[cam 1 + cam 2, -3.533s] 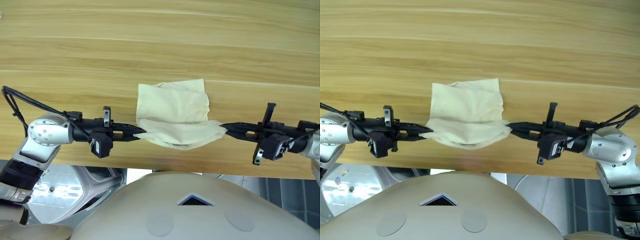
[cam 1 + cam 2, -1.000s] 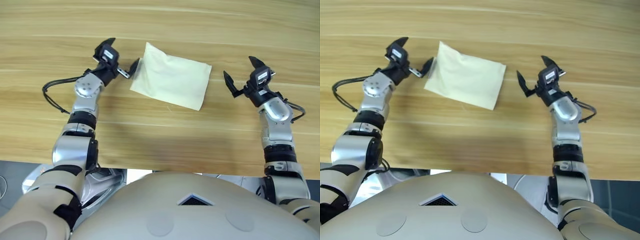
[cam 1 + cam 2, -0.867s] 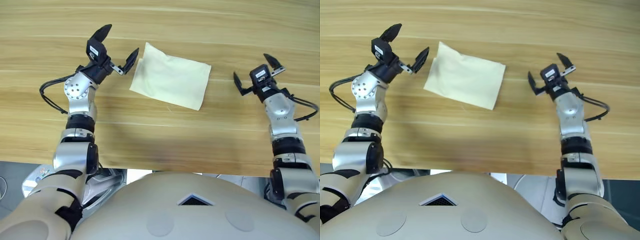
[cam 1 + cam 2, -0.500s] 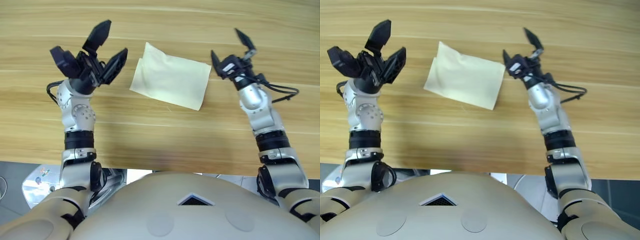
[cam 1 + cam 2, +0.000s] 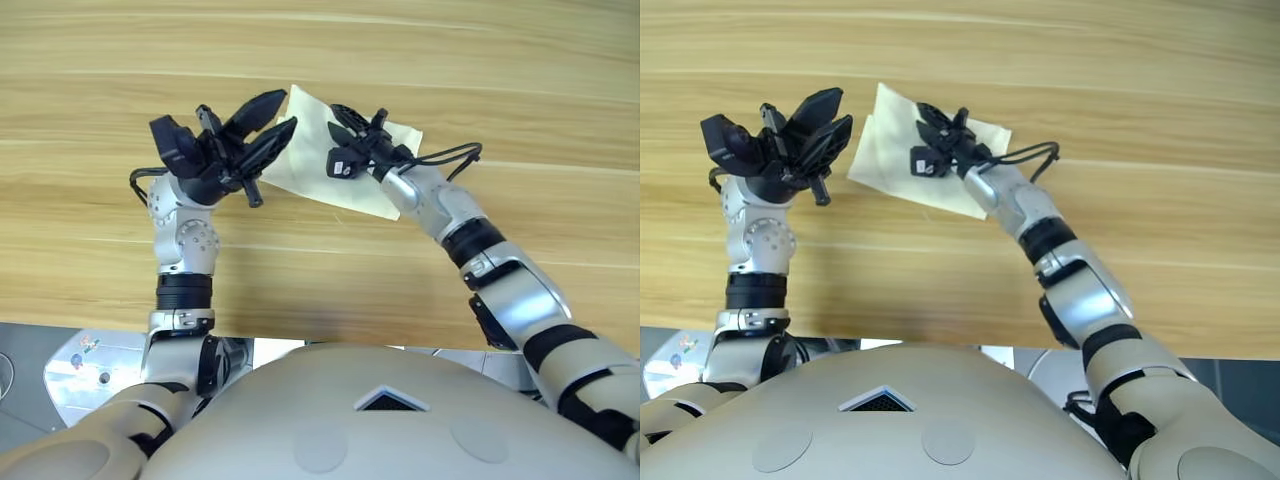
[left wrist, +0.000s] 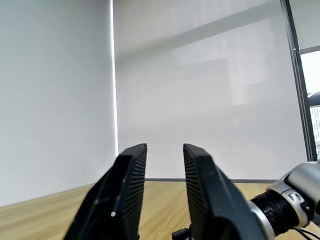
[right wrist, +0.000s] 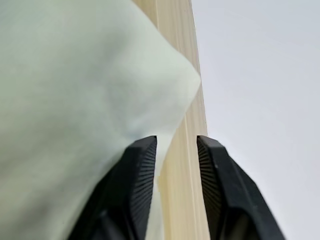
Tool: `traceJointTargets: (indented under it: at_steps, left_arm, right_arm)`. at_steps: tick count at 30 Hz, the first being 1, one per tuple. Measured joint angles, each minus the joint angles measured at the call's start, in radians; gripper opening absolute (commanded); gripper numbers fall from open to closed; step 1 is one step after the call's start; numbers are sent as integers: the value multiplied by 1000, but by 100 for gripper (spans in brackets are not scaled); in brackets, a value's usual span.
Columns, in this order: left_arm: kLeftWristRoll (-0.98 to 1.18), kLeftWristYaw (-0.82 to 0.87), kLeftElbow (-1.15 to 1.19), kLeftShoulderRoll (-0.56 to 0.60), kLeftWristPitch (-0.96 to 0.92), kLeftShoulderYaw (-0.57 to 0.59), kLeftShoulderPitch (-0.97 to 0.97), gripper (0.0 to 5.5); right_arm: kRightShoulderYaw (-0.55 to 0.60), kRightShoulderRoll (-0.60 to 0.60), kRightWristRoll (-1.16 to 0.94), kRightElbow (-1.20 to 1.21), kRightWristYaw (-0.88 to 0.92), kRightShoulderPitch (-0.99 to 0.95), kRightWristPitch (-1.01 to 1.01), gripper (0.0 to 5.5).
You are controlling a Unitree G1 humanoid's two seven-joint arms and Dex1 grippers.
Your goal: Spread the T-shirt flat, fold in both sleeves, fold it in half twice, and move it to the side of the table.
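1. Located the T-shirt (image 5: 310, 172) lying flat on the wooden table (image 5: 520, 60), ahead of the robot and between the two arms.
2. Noted its long axis running left to right across the table, skewed so that the right end lay somewhat nearer the robot and the far-left corner pointed away.
3. Found the right gripper (image 7: 176, 141) over the T-shirt's middle, fingers parted by a narrow gap and clamped on nothing. Saw bare wood in that gap, with one finger overlapping the cloth and a cloth corner beyond the tips. Could not tell whether the tips touched the fabric.
4. Found the left gripper (image 6: 165, 148) raised off the table beside the T-shirt's left edge, fingers likewise a little apart, with nothing held.
5. Recorded the T-shirt as pale yellow, folded into a compact rectangle, with a smooth surface and clean edges.
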State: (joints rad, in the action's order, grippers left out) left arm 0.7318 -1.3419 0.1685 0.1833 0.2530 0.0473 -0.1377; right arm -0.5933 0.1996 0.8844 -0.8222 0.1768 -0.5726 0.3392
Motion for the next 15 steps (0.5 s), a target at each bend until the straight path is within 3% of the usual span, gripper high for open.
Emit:
traceJointTargets:
  at_steps: [4, 9, 12, 15]
  left_arm:
    - [-22, 4, -2, -20, 2, -16, 0, 12]
    - [-48, 11, 0, -38, 10, -29, -1, 0]
    - [-74, 22, 8, -46, 29, -31, -2, 0]
    - [-94, 35, 20, -66, 51, -33, -2, 0]
  right_arm:
    - [-38, -25, 1, -98, 23, -67, 15, 27]
    - [-75, -25, -26, -187, -27, -121, 50, 1]
    - [-30, 15, -124, -232, -122, -130, 106, 1]
    - [95, 99, -299, -301, -206, -94, 143, 1]
